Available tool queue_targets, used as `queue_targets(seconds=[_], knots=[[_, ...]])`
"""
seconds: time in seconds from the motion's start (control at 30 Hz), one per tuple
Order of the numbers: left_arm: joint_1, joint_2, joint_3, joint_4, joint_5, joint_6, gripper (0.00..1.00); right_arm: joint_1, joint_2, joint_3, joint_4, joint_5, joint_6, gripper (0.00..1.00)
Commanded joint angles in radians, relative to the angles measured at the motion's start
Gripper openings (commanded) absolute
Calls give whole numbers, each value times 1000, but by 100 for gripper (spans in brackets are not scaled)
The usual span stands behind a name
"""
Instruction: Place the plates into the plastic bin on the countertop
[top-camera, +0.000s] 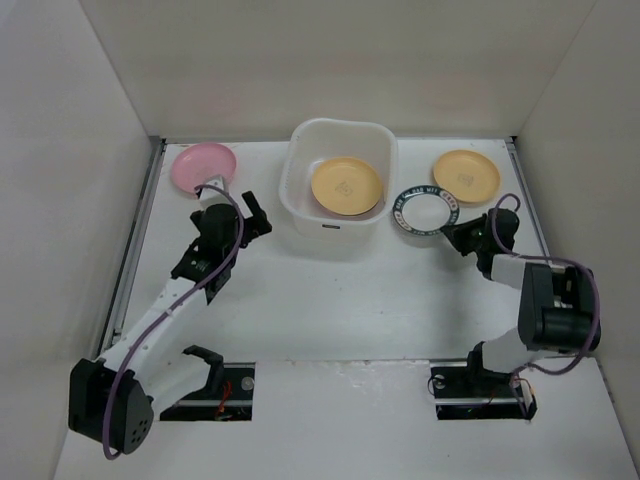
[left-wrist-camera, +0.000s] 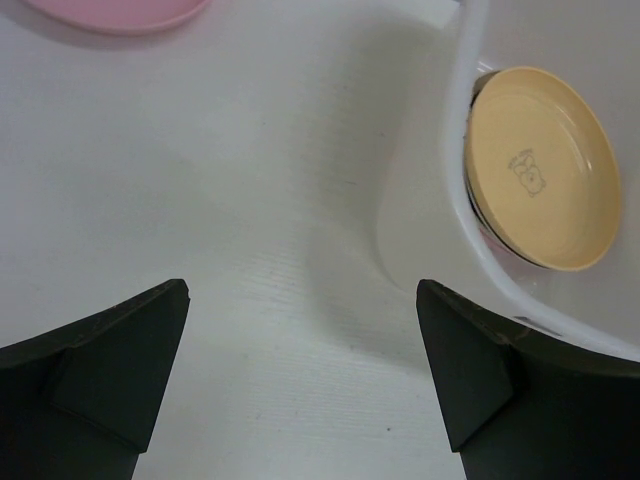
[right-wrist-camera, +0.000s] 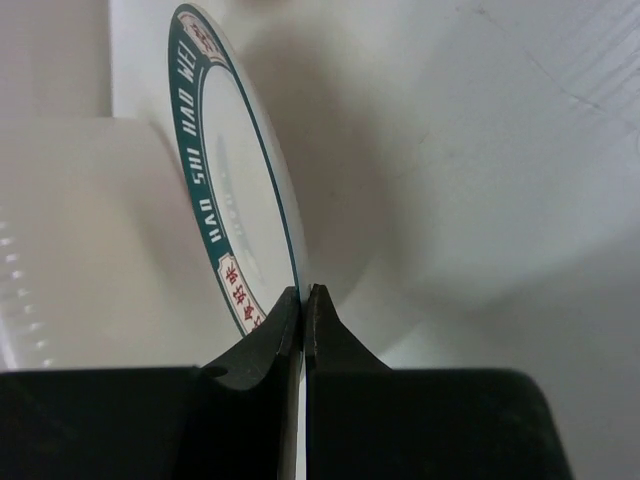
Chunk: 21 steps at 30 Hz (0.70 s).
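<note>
At the back middle of the countertop (top-camera: 340, 300), here's how it stands:

- Against the back edge sits the plastic bin (top-camera: 296, 170), and a yellow-orange plate (top-camera: 346, 186) lies face up inside it. The left wrist view shows a dark rim peeking out underneath, so something is stacked below.
- Over at the back left corner, a pink plate (top-camera: 203, 166) lies flat on the counter.
- Back right corner: a second yellow-orange plate (top-camera: 466, 176), flat, well clear of the bin.
- Now the action! Just beside the bin's right wall is a white plate with a dark-green patterned rim (top-camera: 424, 210), and the right gripper (top-camera: 452, 232) has it. The jaws are pinched together on the rim at the plate's near-right edge.
- From the right wrist view, that rim runs straight into the closed fingertips, with the bin wall pale beside it. Whether the plate is off the counter, I cannot tell.
- On the other side, the left gripper (top-camera: 255, 215) hangs over bare counter between the pink plate and the bin's left wall, jaws spread wide, nothing between them.
</note>
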Motion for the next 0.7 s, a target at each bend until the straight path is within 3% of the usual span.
queue_targets(seconds=[0.0,0.17,0.27,0.5,0.67], knots=[[23,-71,-67,44,-68,-60,100,0,-193,17,-50,33,-30,0],[46,-116,-145,67,-86,-106,100,23,-477,165,-366,206,-153,0],[60,-122,-184,73,-99,-124,100,76,-525,279,-445,245,-196,0],[124,-150,-250,92,-87,-170,100,250,-344,538,-454,201,-219,0],[149,-168,-268,78,-73,-175,100,352,-111,739,-463,182,-271,0]])
